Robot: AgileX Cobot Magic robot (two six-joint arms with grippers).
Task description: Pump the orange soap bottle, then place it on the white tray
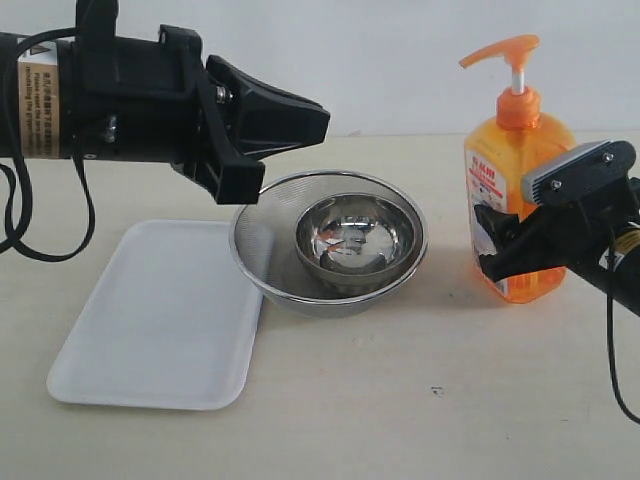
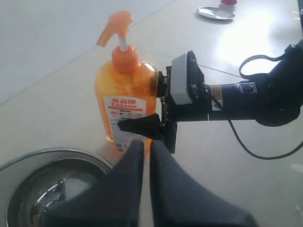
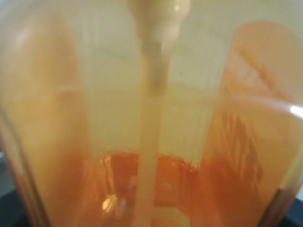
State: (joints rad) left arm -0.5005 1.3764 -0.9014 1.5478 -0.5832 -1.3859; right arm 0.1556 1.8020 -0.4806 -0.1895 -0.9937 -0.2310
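Left gripper [image 1: 312,120] sits upper left of the exterior frame, fingers [image 2: 135,156] pressed together, nothing between them, hanging in the air above the near edge of the mesh strainer [image 1: 262,262]. In the left wrist view the closed tips aim toward the orange soap bottle [image 1: 522,148] but are clear of it. Right gripper [image 1: 506,228] comes in from the right edge of the exterior frame and clamps the bottle's body, with one finger across the labelled front face and the other round the far side. The right wrist view is filled edge to edge with orange plastic and the pale dip tube, so the camera is right up against it. The bottle stands upright on the table [image 1: 420,410] at the right of the frame. The pump head is up, white stem showing, spout pointing frame-left. White tray [image 1: 150,330] lies flat at lower left, nothing on it. The strainer is centre frame with a smaller steel bowl [image 1: 355,235] nested inside. Its rim overlaps the tray's right edge in this view, and I can't tell whether they touch. The bottle is well apart from the tray, with the strainer between them. A black cable [image 1: 20,220] loops down from the left arm at the far left edge.
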